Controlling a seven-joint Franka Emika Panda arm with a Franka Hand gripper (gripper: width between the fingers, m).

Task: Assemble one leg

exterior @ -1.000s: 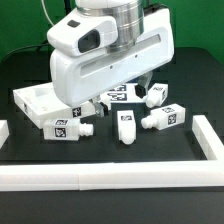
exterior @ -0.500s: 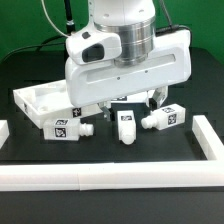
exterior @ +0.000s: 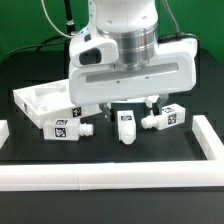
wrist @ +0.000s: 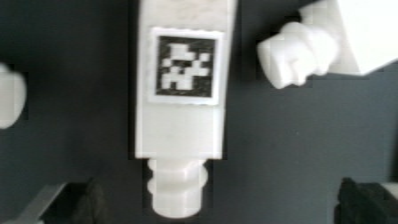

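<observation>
Where: the leg [wrist: 183, 110] lies flat on the black table [exterior: 110, 150], directly under the claw [exterior: 130, 104].
Progress: early, I judge (nothing is gripped and no peg is seated in the tray [exterior: 38, 98]). The grasp, carry and fitting are all left to do.
Claw: fingers spread wide on either side of the peg end, holding nothing.
Shape: long squared block with a stubby round peg [wrist: 176, 188] and a black-and-white tag [wrist: 183, 62].
Material: white plastic, smooth and matte.
Neighbours: another leg [wrist: 306, 48] lies just beside it.

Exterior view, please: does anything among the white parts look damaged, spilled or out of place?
Nothing stands out: the small white plastic tagged legs lie loose on their sides on the black table, none visibly broken.
</observation>
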